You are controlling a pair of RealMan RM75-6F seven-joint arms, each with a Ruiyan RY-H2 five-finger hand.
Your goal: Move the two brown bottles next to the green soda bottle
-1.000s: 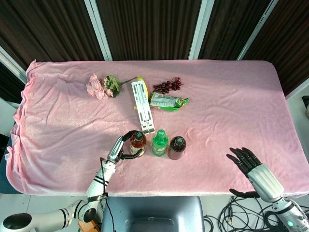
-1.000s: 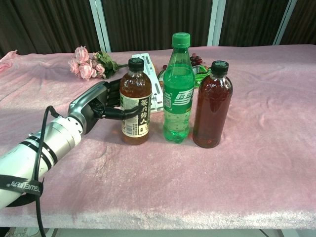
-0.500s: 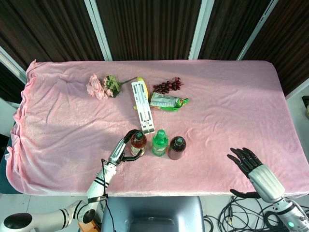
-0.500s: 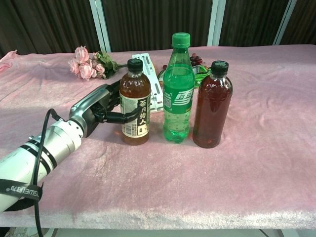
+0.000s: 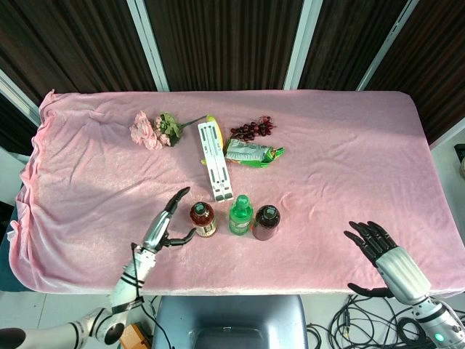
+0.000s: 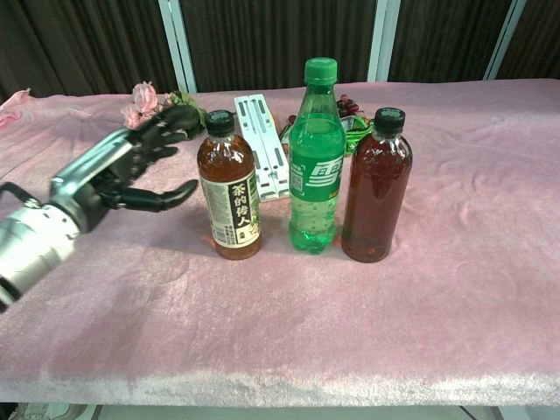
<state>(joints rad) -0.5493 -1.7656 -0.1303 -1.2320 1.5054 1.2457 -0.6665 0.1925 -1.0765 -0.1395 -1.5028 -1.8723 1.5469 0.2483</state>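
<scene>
The green soda bottle [image 5: 240, 214] [image 6: 317, 157] stands upright near the table's front edge. A brown tea bottle [image 5: 202, 219] [image 6: 228, 187] with a cream label stands just to its left. A darker brown bottle [image 5: 265, 222] [image 6: 375, 185] stands just to its right. My left hand [image 5: 163, 226] [image 6: 122, 171] is open, fingers spread, a short way left of the tea bottle and apart from it. My right hand [image 5: 376, 246] is open and empty at the front right edge, seen only in the head view.
Behind the bottles lie a white slatted bracket [image 5: 215, 161], a green snack packet [image 5: 251, 153], dark grapes [image 5: 251, 130] and pink flowers [image 5: 154, 129]. The pink cloth [image 5: 341, 156] covers the whole table.
My left hand has let go of the tea bottle, opened and drawn back to the left. The tea bottle now stands slightly further left. The right hand has barely moved.
</scene>
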